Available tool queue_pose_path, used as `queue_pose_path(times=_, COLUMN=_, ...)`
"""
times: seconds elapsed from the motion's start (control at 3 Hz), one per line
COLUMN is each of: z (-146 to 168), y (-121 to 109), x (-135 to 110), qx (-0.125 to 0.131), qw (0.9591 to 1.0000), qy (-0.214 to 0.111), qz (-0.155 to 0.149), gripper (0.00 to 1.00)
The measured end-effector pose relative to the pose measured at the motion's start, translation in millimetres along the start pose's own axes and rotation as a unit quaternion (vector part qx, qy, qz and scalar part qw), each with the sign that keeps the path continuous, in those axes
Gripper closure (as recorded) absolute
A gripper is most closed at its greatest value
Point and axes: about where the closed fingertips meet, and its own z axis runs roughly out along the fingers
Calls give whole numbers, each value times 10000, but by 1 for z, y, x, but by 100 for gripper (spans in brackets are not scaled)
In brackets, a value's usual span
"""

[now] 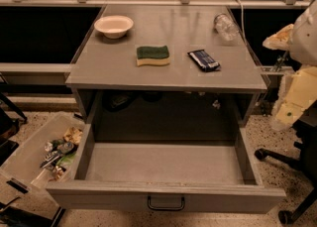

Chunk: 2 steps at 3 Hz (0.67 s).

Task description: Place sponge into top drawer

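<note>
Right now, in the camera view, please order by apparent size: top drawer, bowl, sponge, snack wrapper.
1. top drawer
2. bowl
3. sponge and snack wrapper: alike, unranked.
The hand hangs right of the table.

The tool (290,103) hangs at the right edge, beside the surface (163,75). The arm (304,32) above it is cut off by that edge. Below the tool, a chair base (287,181) also runs out of frame. Far to the tool's left, the bin (29,156) meets the left edge, and its clutter (59,151) is too jumbled to name. The recess (163,107) above the drawer (163,164) is dark, so the shapes there cannot be told. A clear object (225,25) up-left of the tool is blurred.
</note>
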Motion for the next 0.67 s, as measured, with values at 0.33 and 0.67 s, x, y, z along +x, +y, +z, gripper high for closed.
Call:
queue_pose_path(times=0.33, z=8, y=-21, x=-9, qx=-194, qw=9936, qy=-1017, qz=-445, gripper=0)
queue_pose_path(times=0.67, z=-5, y=-40, x=-37, qx=-281, qw=9750, qy=-1992, qz=-944, gripper=0)
